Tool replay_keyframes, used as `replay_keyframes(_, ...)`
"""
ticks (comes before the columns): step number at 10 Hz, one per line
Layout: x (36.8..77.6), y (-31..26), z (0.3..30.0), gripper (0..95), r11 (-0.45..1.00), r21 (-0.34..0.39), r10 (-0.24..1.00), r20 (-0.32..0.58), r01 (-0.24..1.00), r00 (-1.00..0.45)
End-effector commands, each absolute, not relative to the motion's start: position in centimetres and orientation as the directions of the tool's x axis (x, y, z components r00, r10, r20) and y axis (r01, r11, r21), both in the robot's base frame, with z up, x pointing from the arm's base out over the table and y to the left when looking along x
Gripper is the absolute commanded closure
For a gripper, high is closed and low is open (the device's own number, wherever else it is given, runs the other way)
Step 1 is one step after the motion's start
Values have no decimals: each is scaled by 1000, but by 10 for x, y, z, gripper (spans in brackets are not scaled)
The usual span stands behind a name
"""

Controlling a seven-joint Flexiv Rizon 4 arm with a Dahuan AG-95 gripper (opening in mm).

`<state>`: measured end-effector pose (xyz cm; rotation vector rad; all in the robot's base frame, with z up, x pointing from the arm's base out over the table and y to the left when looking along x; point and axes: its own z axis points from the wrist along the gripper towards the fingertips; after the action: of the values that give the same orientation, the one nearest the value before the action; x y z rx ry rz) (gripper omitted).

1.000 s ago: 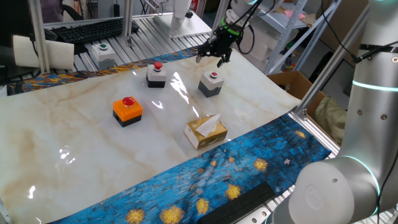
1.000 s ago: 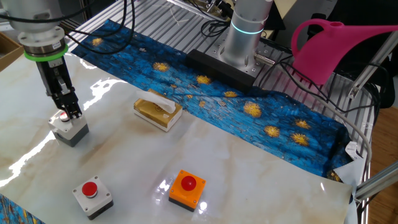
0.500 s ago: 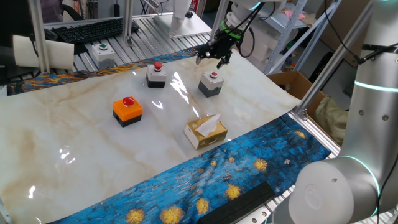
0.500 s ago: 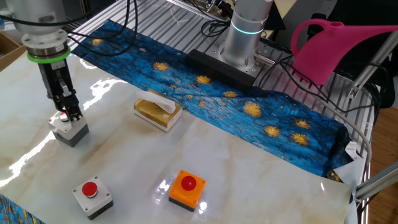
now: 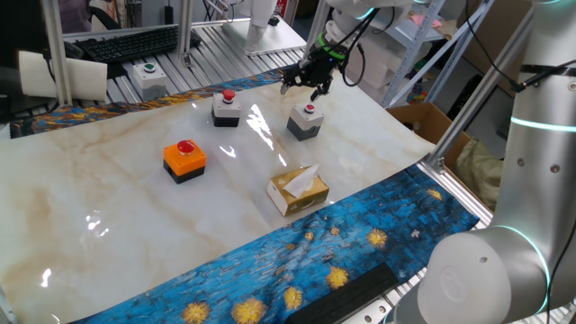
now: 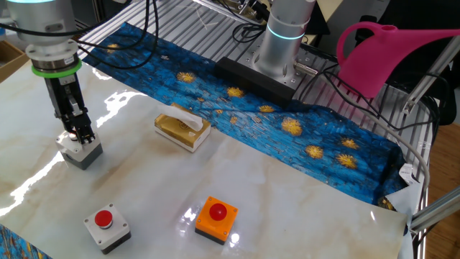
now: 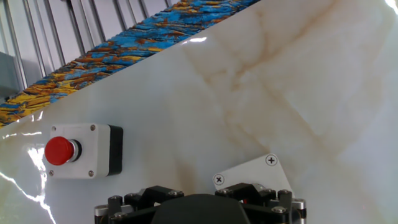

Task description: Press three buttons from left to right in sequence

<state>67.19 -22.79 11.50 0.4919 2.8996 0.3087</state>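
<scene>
The hand (image 5: 304, 85) is held spread wide, gripping nothing, just above the rightmost grey button (image 5: 305, 121). It is judged positioned for pressing it.

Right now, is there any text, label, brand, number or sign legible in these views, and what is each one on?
None can be read.
Tissue box: gold pattern on the side, no legible wording.
Three button boxes, orange and two grey: no visible labels.
Keyboard behind the table: keys too small to read.
</scene>
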Motion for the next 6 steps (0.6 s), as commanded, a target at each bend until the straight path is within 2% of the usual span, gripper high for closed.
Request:
replay_keyframes(1,674,-228,112,0,922,235,345,-147,306,-927)
replay_keyframes(6,674,-228,103,0,920,243,350,-153,308,-924)
